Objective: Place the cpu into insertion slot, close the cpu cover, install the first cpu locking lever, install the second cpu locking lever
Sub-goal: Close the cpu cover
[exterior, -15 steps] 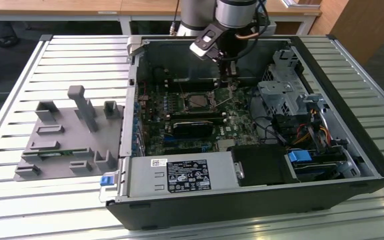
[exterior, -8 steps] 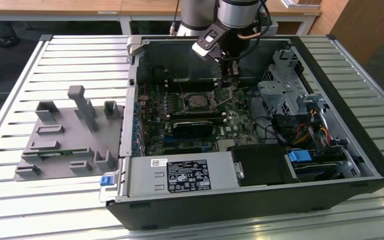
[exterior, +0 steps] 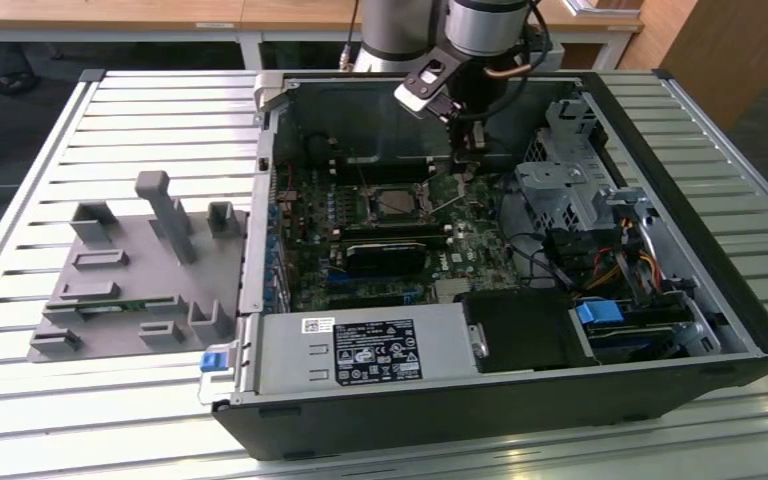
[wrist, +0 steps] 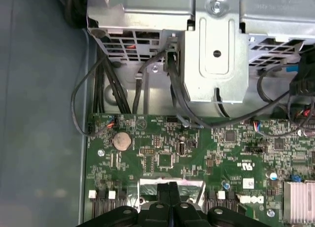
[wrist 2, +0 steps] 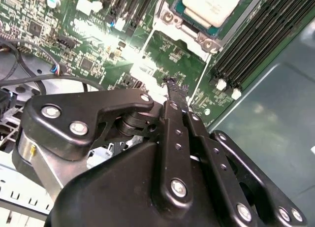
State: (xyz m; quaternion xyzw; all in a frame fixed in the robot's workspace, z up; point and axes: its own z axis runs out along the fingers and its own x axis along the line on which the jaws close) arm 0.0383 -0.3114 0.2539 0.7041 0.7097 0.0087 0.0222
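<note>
Silver-grey metal: one cpu (exterior: 395,204) in one insertion slot (wrist 2: 198,36), frame centre; one end effector (exterior: 468,172) clenched, upper right.

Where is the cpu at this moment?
In the exterior view the cpu lies in the insertion slot, a little to the exterior view's left of the gripper.

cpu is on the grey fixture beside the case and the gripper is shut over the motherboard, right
No: the second wrist view shows the cpu in the insertion slot, not on the fixture. The gripper is indeed shut over the motherboard.
</note>
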